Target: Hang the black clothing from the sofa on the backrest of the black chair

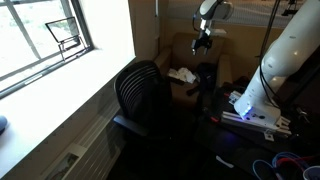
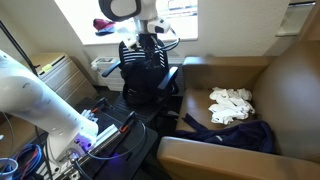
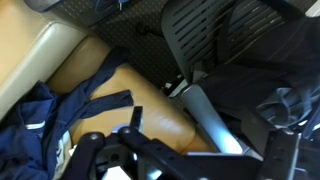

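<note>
The black clothing [image 2: 245, 138] lies crumpled on the front of the brown sofa [image 2: 290, 80]. In the wrist view it [image 3: 40, 120] is at the lower left on the sofa seat [image 3: 120, 85]. The black mesh chair [image 1: 140, 90] stands in front of the sofa and shows in both exterior views [image 2: 145, 70]; its backrest [image 3: 225, 25] is at the top right of the wrist view. My gripper [image 1: 204, 42] hangs open and empty, high above the sofa and chair [image 2: 148, 42]. Its fingers [image 3: 200, 150] are spread wide and touch nothing.
A white cloth [image 2: 232, 105] lies on the sofa seat behind the black clothing [image 1: 183, 75]. A window [image 1: 50, 35] and its sill run along one side. The robot base [image 1: 255, 105] and cables [image 2: 30, 160] stand beside the chair. A grey bar [image 3: 205, 110] crosses the wrist view.
</note>
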Robot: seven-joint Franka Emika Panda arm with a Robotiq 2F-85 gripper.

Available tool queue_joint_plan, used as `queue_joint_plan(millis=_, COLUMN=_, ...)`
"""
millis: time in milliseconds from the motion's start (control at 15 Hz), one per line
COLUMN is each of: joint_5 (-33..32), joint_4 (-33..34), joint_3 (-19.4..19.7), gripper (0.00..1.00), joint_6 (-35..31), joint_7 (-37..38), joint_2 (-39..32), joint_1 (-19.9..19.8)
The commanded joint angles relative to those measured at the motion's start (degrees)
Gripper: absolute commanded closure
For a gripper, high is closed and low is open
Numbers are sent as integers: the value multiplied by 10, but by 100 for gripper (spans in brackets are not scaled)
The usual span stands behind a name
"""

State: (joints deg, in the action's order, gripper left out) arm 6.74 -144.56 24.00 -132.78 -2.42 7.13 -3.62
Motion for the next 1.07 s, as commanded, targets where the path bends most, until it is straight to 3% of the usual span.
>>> queue_joint_plan(millis=0, joint_5=68, joint_4=30, joint_3=-17, gripper=0, joint_6=-92, joint_7=11, joint_2=-149, joint_1=-53)
queue_joint_plan(millis=200, joint_5=140, joint_4=67, joint_3=-37, gripper=0, joint_6=-126, joint_7=16, joint_2=-262, joint_1=-103)
queue_joint_plan(millis=267, joint_5=161, joint_4=101, joint_3=-53, gripper=0, joint_6=-76, joint_7=9, joint_2=-295, joint_1=-124)
queue_joint_plan(millis=333, joint_5=114, joint_4=38, joint_3=-47, gripper=0, joint_6=-116, joint_7=18, joint_2=-221, joint_1=-112)
queue_joint_plan(millis=533, joint_5=135, joint_4=85, joint_3=-63, gripper=0, joint_6=-103, joint_7=20, joint_2=-292, joint_1=-135)
queue_joint_plan(millis=600, joint_5=146, joint_4=69, joint_3=-61, gripper=0, joint_6=-160, joint_7=62, joint_2=-290, joint_1=-120)
queue_joint_plan(millis=800, joint_5=190, joint_4=105, joint_3=-77, gripper=0, joint_6=-241, joint_7=94, joint_2=-339, joint_1=-150)
queue_joint_plan(millis=1000, joint_5=222, joint_4=149, joint_3=-87, gripper=0, joint_6=-324, joint_7=97, joint_2=-406, joint_1=-210)
